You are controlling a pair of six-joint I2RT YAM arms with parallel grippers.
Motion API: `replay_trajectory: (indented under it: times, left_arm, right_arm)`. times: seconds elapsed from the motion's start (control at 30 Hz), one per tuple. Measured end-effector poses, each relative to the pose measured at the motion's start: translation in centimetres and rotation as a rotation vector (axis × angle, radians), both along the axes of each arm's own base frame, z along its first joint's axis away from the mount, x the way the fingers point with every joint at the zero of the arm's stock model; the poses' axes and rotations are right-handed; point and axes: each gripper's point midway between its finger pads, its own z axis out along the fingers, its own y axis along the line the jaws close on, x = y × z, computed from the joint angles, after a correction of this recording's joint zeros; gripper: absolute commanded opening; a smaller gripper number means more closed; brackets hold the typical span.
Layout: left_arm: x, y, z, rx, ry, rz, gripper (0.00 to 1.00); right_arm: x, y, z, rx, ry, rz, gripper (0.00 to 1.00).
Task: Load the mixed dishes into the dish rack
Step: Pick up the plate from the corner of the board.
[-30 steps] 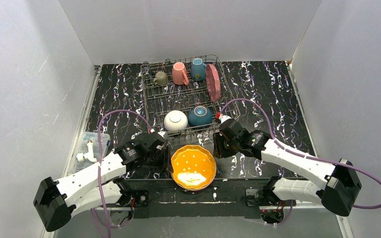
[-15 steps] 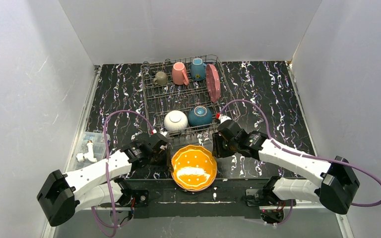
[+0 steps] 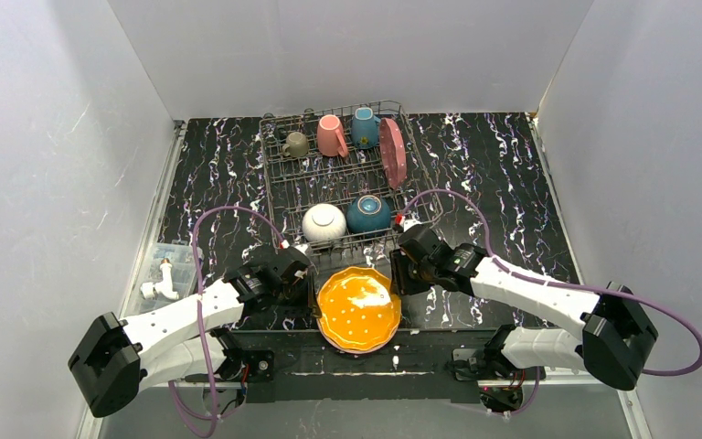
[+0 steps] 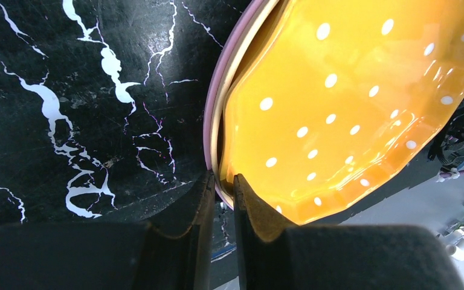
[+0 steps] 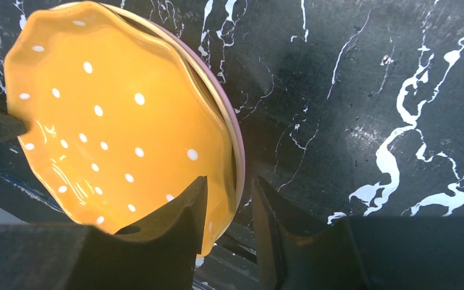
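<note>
Facing upward with its white-dotted inside toward the overhead camera, the orange scalloped plate [image 3: 358, 311] sits at the near edge of the black marbled table [image 3: 512, 183]. It is just in front of the dish rack [image 3: 329, 185], and its near rim reaches over the table's edge. The plate is round, so it has no long axis; the line between the two grippers runs left to right across it.

The left gripper [image 4: 222, 180] is pinched on the plate's left rim, one finger on the orange face and one on the pale pinkish outside. The right gripper [image 5: 229, 182] straddles the opposite rim with its jaws part-way apart. One finger lies over the orange face, but the jaws do not press the rim.

In the rack, an olive-grey mug [image 3: 295, 144], a pink mug [image 3: 332, 135] and a teal mug [image 3: 364, 126] line the far row. A pink plate [image 3: 392, 152] stands on edge, running front to back. A white bowl [image 3: 324, 222] and a dark-blue bowl [image 3: 367, 214] sit in the near row.
</note>
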Motion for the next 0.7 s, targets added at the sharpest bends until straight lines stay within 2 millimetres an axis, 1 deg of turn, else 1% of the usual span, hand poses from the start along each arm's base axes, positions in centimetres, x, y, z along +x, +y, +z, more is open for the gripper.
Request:
replay_trajectory:
  times: [0.17, 0.43, 0.7]
  left_arm:
    - [0.0, 0.0, 0.0, -0.003, -0.001, 0.002, 0.04]
    - [0.1, -0.1, -0.1, -0.007, -0.003, 0.002, 0.04]
    - [0.2, -0.3, -0.1, -0.015, -0.009, 0.002, 0.04]
  right_arm:
    - [-0.5, 0.1, -0.6, -0.006, 0.021, 0.014, 0.4]
    - [-0.9, -0.1, -1.0, -0.013, 0.031, 0.021, 0.33]
    - [-0.9, 0.2, -1.2, -0.01, 0.028, 0.025, 0.26]
